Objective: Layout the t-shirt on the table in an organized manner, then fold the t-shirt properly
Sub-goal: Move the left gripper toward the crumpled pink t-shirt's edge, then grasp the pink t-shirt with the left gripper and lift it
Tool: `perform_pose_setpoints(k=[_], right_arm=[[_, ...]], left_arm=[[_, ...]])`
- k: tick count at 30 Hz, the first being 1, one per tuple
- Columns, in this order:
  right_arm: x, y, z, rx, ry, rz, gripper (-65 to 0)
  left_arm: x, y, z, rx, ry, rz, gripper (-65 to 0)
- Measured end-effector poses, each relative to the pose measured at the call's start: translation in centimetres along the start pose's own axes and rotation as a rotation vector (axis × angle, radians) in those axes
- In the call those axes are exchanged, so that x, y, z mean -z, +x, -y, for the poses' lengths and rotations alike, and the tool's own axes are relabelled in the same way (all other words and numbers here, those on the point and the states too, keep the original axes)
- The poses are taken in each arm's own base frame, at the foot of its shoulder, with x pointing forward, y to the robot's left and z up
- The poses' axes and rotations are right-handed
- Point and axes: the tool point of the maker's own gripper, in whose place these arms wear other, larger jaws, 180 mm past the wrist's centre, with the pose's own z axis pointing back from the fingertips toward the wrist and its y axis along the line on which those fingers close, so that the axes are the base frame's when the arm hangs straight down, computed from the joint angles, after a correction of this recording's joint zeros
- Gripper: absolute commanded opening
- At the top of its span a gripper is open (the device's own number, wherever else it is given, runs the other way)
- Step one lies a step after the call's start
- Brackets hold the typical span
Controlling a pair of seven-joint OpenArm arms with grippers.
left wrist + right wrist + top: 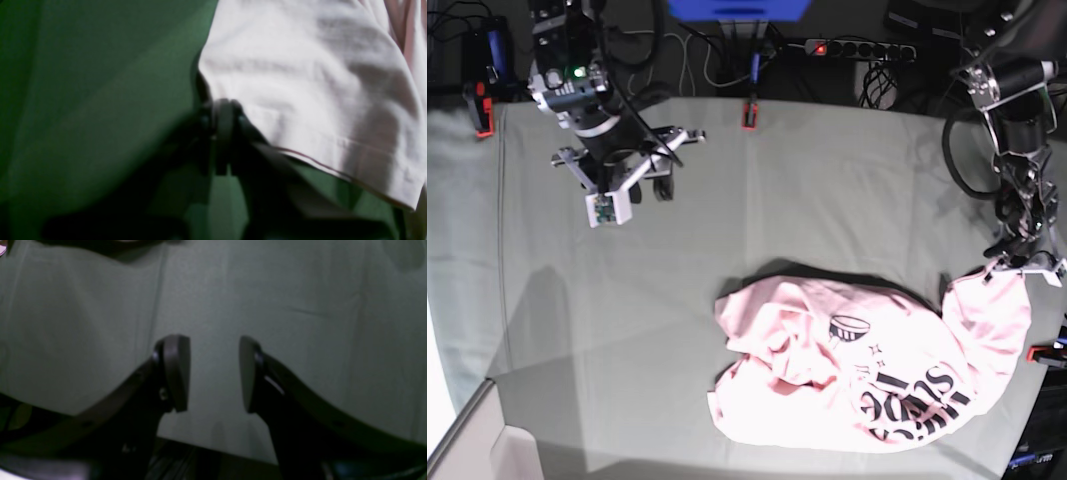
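crumpled near the front edge of the desk (627, 330), the t-shirt (827, 390) is lying in a soft pink heap, with black letters and a little picture showing on top. it is sitting toward the robot's left side, not in the middle.

going a bit farther, the left tool (223, 133) is pinching the shirt right at a corner by the stitched hem, its two black tips squeezed together on the cloth. in the base view that corner (997, 275) is still lying on the desk, near the edge.

farthest away, the right tool (213, 373) is hanging over bare green cloth, with its tips wide apart and nothing between them. it is well apart from the shirt.

i think the step now is spreading the shirt out flat. to do it well, the left tool should be pulling slowly, so the corner is not slipping out. the right tool should be coming over to grab another corner or the far sleeve. then both can be tugging gently apart, sliding the shirt toward the middle, where there is more room.
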Motion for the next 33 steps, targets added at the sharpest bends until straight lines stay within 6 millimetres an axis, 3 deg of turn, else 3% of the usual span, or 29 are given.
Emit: perform_pose_setpoints(k=[6,9,12,15,17,19,22,28,31,33], right_arm=[[0.0,0.1,0.0,0.000,0.000,0.002,-41.7],[0.0,0.1,0.0,0.000,0.000,0.001,-41.7],[0.0,-0.1,0.4,-0.007,-0.006,-0.004,-41.7],[-0.1,-0.3,0.9,-0.022,-0.016,-0.010,-41.7],[-0.4,-0.9,1.5,-0.011,-0.032,-0.018,-41.7],[-0.7,-1.6,2.9,0.007,-0.068,-0.035,-41.7],[-1.3,-2.2,5.1,0.018,-0.128,-0.045,-41.7],[-2.7,-4.1,8.4,0.055,-0.223,-0.086,-41.7],[-3.3,-4.7,9.5,0.062,-0.253,-0.099,-41.7],[-3.5,-4.7,10.0,0.067,-0.269,-0.099,-41.8]], left_arm=[[-0.1,0.0,0.0,0.000,0.002,-0.007,-64.9],[-1.7,5.0,2.6,0.027,-0.063,0.105,-64.9],[-5.5,12.5,7.5,0.056,-0.183,0.251,-64.9],[-10.6,18.8,14.1,0.055,-0.326,0.402,-64.9],[-14.5,21.2,19.9,0.066,-0.464,0.460,-64.9],[-18.1,22.5,25.8,0.094,-0.598,0.497,-64.9],[-22.8,22.7,33.2,0.101,-0.767,0.535,-64.9],[-30.0,18.9,46.1,0.174,-0.993,0.496,-64.9],[-31.1,17.9,50.1,0.234,-1.042,0.508,-64.9],[-30.9,15.8,52.7,0.304,-1.066,0.505,-64.9]])
